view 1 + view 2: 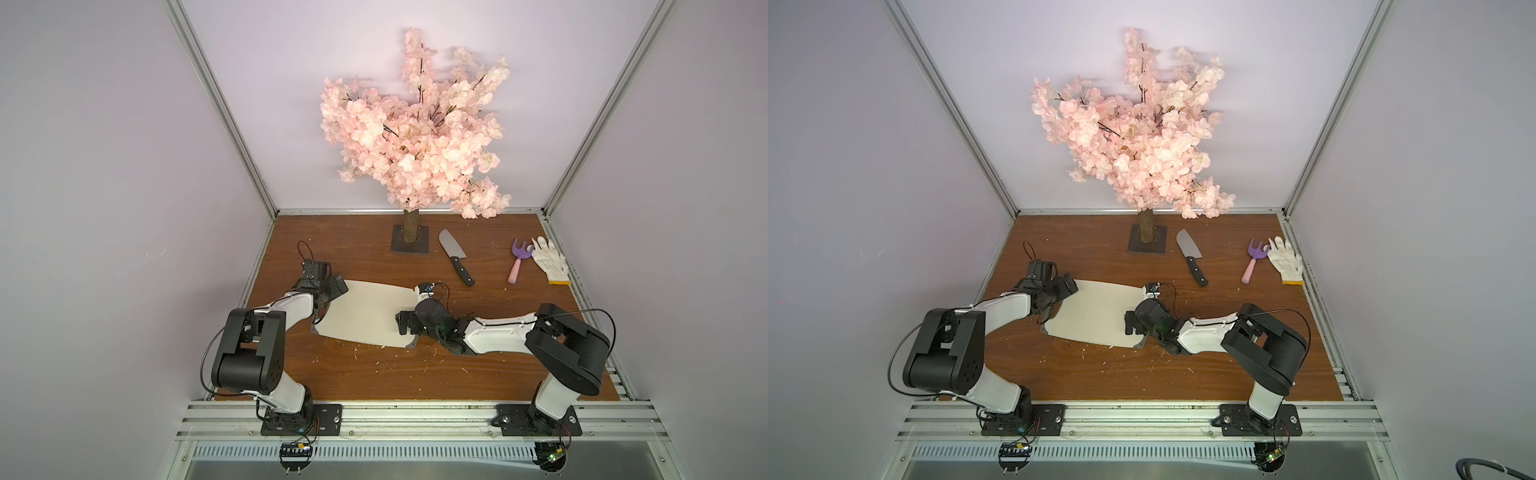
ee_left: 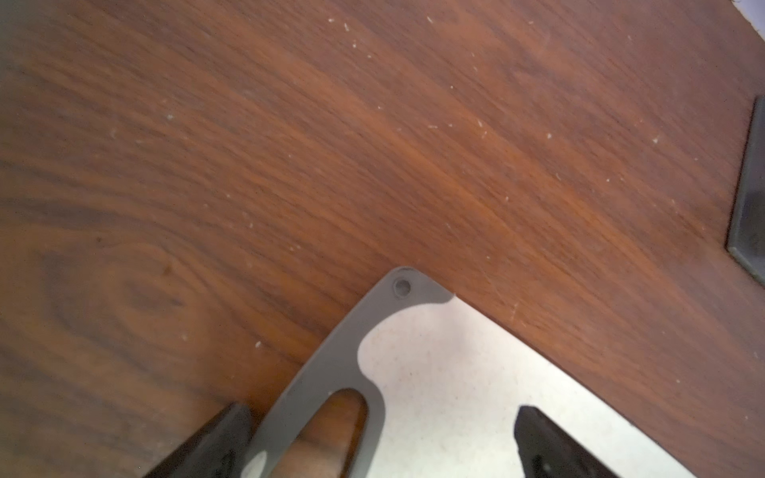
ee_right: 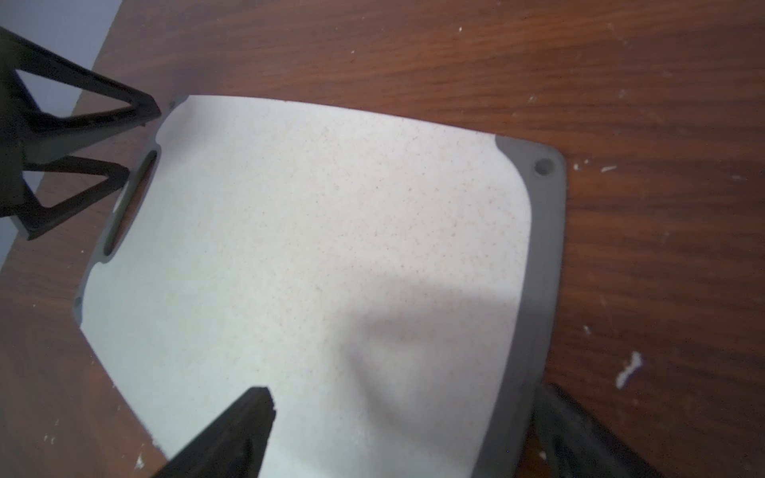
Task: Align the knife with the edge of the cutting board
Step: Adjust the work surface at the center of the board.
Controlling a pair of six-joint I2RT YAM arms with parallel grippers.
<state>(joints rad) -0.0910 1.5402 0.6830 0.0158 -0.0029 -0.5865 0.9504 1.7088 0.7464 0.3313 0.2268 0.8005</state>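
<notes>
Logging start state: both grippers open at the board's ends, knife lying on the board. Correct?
Not quite. The knife lies on the table beyond the cutting board, near the tree's base, as both top views show. The left gripper and right gripper are open at its ends.

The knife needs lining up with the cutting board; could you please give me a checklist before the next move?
1. The knife unheld, flat on the table: ok.
2. The knife along the cutting board edge: not ok, it lies apart.
3. The left gripper open, empty: ok.
4. The right gripper open, empty: ok.
5. Both grippers lifted off the board: cannot tell.
6. The toy fork and glove apart from the knife: ok.
</notes>
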